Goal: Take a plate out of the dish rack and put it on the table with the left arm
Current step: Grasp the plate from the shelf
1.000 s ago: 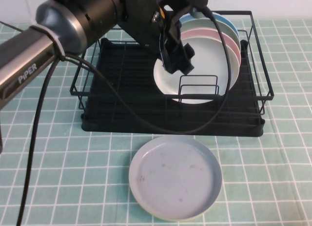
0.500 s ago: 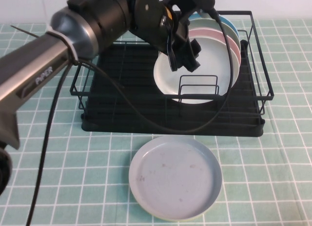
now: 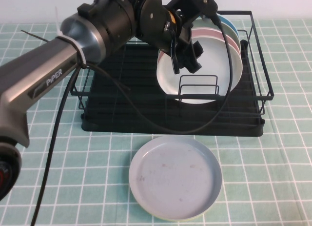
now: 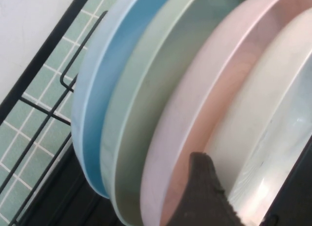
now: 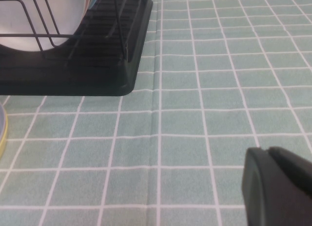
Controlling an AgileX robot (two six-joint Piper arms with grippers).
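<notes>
Plate (image 3: 204, 70) stands upright at the front of 4 in the dish rack (image 3: 258, 92), at 12 o'clock on the table (image 3: 273, 187); left gripper (image 3: 186, 52) spread astride its rim, lift pending; right gripper (image 5: 278, 192) parked, fingers shut.

Glossy smooth plate (image 3: 207, 70) by the matt black left gripper (image 3: 186, 57); thin black wire rack (image 3: 253, 89); right gripper (image 5: 280, 189) matt black, low over the table (image 5: 204, 123).
</notes>
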